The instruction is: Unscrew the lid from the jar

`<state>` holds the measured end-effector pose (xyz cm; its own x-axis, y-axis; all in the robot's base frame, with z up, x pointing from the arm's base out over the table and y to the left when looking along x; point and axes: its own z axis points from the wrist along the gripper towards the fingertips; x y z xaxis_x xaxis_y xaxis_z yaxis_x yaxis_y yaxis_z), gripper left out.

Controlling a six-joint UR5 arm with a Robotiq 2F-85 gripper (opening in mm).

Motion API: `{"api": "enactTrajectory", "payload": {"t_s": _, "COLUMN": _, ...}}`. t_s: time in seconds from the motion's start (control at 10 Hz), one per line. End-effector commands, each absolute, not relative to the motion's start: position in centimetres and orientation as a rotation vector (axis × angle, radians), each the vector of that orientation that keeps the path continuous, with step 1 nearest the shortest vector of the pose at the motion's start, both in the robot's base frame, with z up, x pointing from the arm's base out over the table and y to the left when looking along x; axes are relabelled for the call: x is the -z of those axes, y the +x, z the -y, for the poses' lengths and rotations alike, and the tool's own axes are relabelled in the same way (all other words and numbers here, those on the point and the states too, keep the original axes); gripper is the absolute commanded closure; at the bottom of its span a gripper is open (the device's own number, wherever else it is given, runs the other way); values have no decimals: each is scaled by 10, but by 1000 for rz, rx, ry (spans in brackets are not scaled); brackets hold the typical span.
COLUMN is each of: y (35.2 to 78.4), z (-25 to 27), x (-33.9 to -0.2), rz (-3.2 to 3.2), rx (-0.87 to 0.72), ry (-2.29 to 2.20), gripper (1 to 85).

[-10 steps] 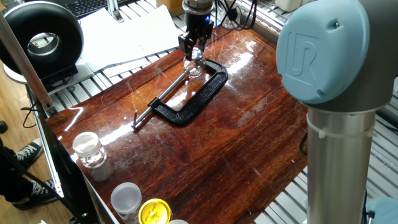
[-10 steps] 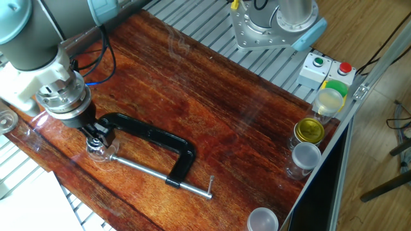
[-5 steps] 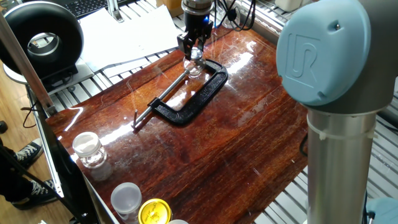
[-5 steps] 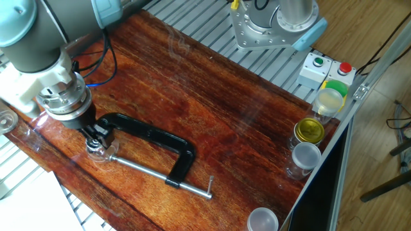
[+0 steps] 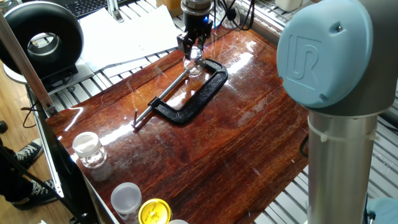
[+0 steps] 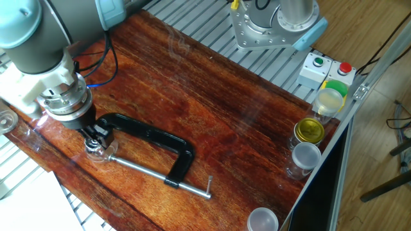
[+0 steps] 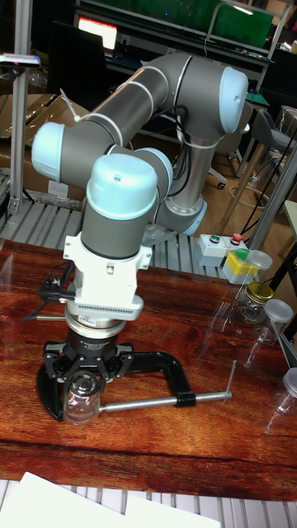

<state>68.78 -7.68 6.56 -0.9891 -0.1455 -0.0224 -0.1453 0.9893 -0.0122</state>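
The small clear jar [image 7: 82, 403] stands upright at the screw end of a black C-clamp [image 7: 161, 363] on the wooden table [image 5: 249, 137]. My gripper [image 7: 85, 378] points straight down over it, its fingers closed on the clear lid [image 7: 85, 383] at the jar's neck. From one fixed view the jar [image 5: 195, 66] shows just under the gripper [image 5: 193, 50]. The other fixed view has the jar [image 6: 96, 151] below the gripper [image 6: 97, 136]. The fingers hide most of the lid.
A larger clear jar with a bulbous top [image 5: 87, 152], a clear jar with a whitish lid, and a yellow lid [image 5: 154, 211] sit at one table end. Several jars [image 6: 307, 141] and a button box [image 6: 327, 67] line the same side. Papers [image 5: 124, 31] lie beyond the clamp.
The wrist and gripper have turned and shifted very slightly over the jar's top. Jar and clamp have stayed in place.
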Motion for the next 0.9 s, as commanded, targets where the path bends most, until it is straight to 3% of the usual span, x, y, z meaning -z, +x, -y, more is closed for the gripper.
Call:
{"api": "enactTrajectory", "payload": {"t_s": 0.0, "y": 691, "z": 75, "x": -69, "rz": -3060, "rx": 53, "ry": -507, "gripper": 480}}
{"api": "enactTrajectory", "payload": {"t_s": 0.4, "y": 685, "z": 55, "x": -71, "rz": -2956, "rx": -29, "ry": -915, "gripper": 497}}
{"api": "enactTrajectory", "payload": {"t_s": 0.8, "y": 668, "z": 56, "x": -76, "rz": -2843, "rx": -122, "ry": -1313, "gripper": 440}}
